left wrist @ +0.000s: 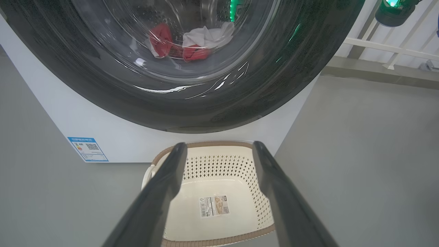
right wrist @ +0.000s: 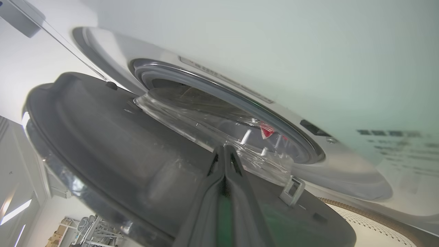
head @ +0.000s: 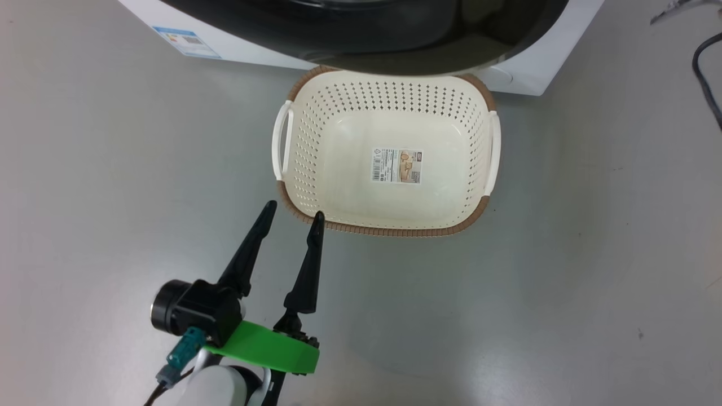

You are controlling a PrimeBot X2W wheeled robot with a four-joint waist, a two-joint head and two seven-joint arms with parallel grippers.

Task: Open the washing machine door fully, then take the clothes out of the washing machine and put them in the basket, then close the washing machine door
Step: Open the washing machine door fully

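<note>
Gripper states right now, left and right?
Left gripper: open, empty.
Right gripper: shut, gripping nothing, tips by the door.

Door (right wrist: 103, 144) is only ajar, so its glass bowl (right wrist: 192, 116) plugs the washer (right wrist: 240, 41) mouth. Basket (head: 395, 231) sits right below; floor (head: 113, 169) either side is wide open.

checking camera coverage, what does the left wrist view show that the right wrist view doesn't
Left wrist view: the open left gripper, the outer face of the round, glossy black-rimmed glass washing machine door, a blue sticker, the paper label inside the cream perforated plastic basket. Right wrist view: the shut right gripper, the door's inner side standing ajar, the grey rubber ring, the latch. Both: the white washing machine, red fabric clothes behind the glass, the basket's brown rim.
</note>
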